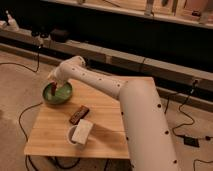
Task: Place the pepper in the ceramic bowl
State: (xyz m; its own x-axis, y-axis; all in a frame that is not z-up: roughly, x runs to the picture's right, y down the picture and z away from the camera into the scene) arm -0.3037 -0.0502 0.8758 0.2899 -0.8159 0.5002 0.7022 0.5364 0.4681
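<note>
The gripper (pixel 53 86) hung over the ceramic bowl (pixel 63 96) on the table (pixel 105 131), open, with the pepper (pixel 52 89) in the basin; release should be low and central to prevent bouncing out.

1 pepper (pixel 52 88) | 1 ceramic bowl (pixel 64 96) | 1 bar (pixel 79 114) | 1 cup (pixel 73 135) | 1 end effector (pixel 53 85) over bowl

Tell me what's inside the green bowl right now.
The pepper shows at the left inner side of the ceramic bowl, under the hand, which hangs over the rim. Its lower end reaches the bottom; the hand is above that spot.
</note>
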